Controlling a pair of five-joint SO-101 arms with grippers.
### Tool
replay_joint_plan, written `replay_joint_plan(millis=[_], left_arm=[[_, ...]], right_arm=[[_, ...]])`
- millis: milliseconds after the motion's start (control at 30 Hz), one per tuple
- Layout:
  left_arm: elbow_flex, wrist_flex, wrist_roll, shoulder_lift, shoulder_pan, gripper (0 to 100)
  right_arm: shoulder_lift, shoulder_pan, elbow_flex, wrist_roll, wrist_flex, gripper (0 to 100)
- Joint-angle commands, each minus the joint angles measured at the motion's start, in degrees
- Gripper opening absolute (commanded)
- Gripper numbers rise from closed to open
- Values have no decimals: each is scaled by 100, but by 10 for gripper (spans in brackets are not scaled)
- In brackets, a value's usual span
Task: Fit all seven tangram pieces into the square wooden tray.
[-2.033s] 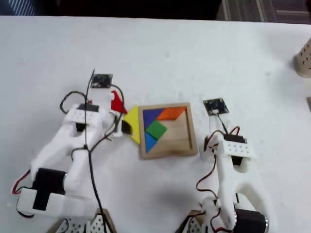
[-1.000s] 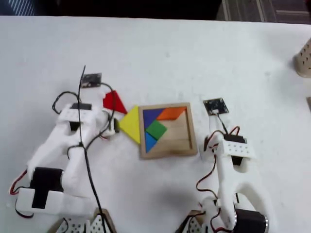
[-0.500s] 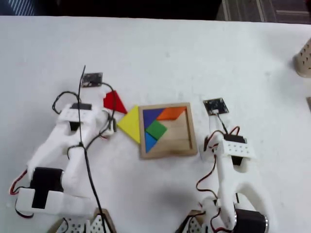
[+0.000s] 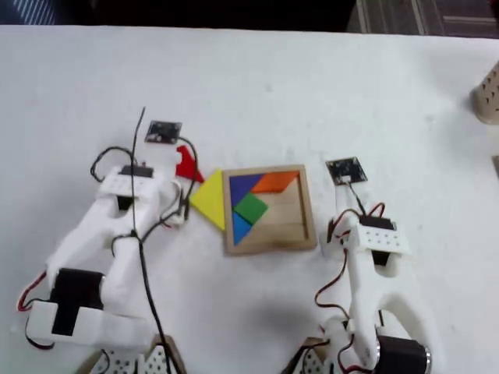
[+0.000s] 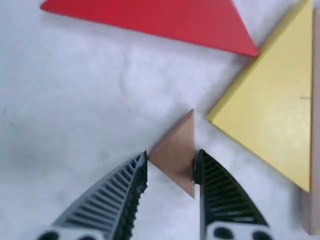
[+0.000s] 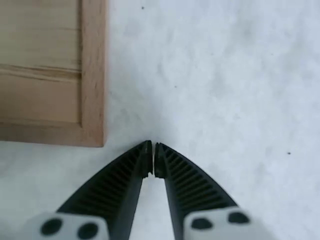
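The square wooden tray lies between the two arms and holds purple, orange, green and blue pieces in its left and upper part. A large yellow triangle rests against the tray's left rim, and a large red triangle lies just beyond it. My left gripper is down on the table beside the yellow triangle, shut on a small brown triangle that lies flat. The red triangle lies farther ahead of it. My right gripper is shut with nothing in it, just off a corner of the tray.
A tan perforated object stands at the right edge of the table. Black and red cables trail over the left arm. White tabletop stretches behind the tray.
The left arm first pulled back to the left, off the yellow triangle, then shifted right again toward it, now covering part of the red triangle. The right arm has kept still.
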Motion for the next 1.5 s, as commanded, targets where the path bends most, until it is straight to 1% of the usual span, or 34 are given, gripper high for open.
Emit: replay_joint_plan(millis=[0, 67, 233, 700, 767, 900, 1000, 1133, 1333, 1467], left_arm=[[-158, 70, -62, -22, 110, 168], [-158, 70, -62, -22, 110, 161], [-176, 35, -62, -22, 110, 47], [-220, 26, -62, -75, 40, 55], [-334, 70, -62, -110, -110, 93], [-545, 466, -18, -391, -523, 248], [-448, 396, -18, -321, -593, 323], [-413, 79, -53, 101, -558, 311], [-1064, 325, -105, 699, -462, 306], [-1125, 413, -589, 804, -259, 305]], right_arm=[[-215, -48, -35, 79, -40, 18], [-215, -48, -35, 79, -40, 18], [-215, -48, -35, 79, -40, 18], [-215, -22, -35, 79, -40, 18], [-215, -31, -35, 79, -40, 18], [-215, -31, -35, 79, -40, 18], [-215, -22, -35, 79, -40, 18], [-215, -22, -35, 79, -40, 18], [-215, -22, -35, 79, -40, 18], [-215, -22, -35, 79, -40, 18]])
